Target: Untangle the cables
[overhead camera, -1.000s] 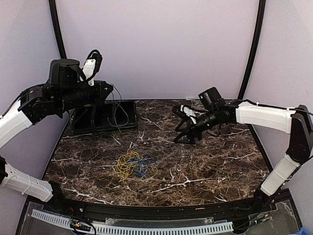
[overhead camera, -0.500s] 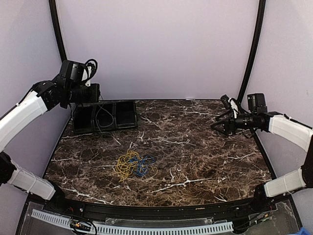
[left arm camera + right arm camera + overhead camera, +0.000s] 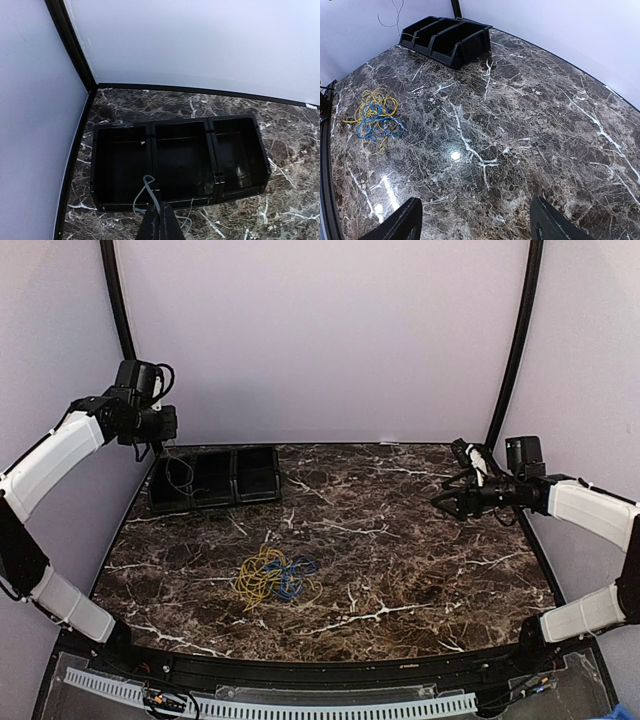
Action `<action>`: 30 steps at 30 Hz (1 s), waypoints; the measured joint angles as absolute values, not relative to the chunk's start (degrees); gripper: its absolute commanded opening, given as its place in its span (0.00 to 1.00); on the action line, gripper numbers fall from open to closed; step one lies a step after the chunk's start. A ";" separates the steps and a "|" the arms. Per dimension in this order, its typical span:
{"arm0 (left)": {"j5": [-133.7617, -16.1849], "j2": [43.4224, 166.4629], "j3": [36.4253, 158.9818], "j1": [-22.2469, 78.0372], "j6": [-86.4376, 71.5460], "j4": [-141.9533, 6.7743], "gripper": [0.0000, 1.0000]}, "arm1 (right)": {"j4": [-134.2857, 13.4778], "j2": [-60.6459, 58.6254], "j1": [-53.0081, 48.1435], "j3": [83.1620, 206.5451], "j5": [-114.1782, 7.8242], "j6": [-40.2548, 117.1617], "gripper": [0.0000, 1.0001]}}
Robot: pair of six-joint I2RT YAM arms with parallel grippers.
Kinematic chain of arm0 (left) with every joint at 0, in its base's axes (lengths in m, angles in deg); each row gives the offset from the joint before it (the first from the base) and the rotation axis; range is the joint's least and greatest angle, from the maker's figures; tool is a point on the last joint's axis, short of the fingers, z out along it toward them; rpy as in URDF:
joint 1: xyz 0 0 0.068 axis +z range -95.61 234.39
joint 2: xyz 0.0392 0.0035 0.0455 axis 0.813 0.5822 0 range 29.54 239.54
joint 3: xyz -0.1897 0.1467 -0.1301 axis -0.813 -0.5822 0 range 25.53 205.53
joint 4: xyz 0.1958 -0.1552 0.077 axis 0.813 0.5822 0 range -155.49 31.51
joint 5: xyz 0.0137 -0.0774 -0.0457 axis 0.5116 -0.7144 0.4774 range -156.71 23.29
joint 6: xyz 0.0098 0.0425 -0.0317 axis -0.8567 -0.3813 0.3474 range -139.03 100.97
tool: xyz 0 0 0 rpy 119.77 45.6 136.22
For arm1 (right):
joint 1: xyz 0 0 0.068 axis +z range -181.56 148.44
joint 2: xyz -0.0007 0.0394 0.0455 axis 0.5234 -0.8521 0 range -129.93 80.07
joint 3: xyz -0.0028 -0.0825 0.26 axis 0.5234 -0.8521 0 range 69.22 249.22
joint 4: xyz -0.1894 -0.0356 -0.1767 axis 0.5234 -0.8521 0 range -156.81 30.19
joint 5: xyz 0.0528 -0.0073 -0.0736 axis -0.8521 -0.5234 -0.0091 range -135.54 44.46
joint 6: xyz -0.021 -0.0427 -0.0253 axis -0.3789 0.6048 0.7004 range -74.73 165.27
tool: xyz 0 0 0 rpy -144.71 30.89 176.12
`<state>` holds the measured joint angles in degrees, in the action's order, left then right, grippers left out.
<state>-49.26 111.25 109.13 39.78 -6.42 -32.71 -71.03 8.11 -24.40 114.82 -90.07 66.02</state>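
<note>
Tangled yellow and blue cables [image 3: 277, 577] lie front-centre on the dark marble table [image 3: 420, 570], well apart from both grippers. Left gripper [image 3: 159, 216] is pinched on a thin grey wire [image 3: 147, 191] above the black three-bin plastic tray [image 3: 150, 131]. Right gripper [image 3: 475, 204] hangs wide and empty, off to the right.

Two cables [image 3: 275, 576], one grey wire [image 3: 148, 176], one tray [image 3: 115, 202].

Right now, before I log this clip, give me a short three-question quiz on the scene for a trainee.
1. True or false: the yellow cable and the blue cable lie tangled together on the table.
2. Which claw is shut: A) left, B) right, C) both?
3. How many compartments has the black bin?
Key: 1 true. 2 A: the left claw pinches a thin grey wire; the right claw is open. 3 three.
</note>
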 measured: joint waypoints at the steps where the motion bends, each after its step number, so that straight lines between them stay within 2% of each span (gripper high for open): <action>1: -48.63 111.93 109.19 40.44 -6.62 -32.71 0.00 | -70.90 8.11 -24.40 114.80 -89.94 66.20 0.75; 9: -46.07 115.36 110.53 44.42 -7.54 -34.02 0.00 | -70.11 8.11 -24.40 114.71 -89.17 67.31 0.75; 17: -44.47 119.77 118.07 49.23 -8.76 -36.86 0.00 | -69.98 8.11 -24.40 114.50 -89.15 67.53 0.75; 30: -40.98 123.05 119.03 49.75 -11.15 -38.59 0.00 | -69.94 9.40 -24.40 113.21 -88.12 68.86 0.75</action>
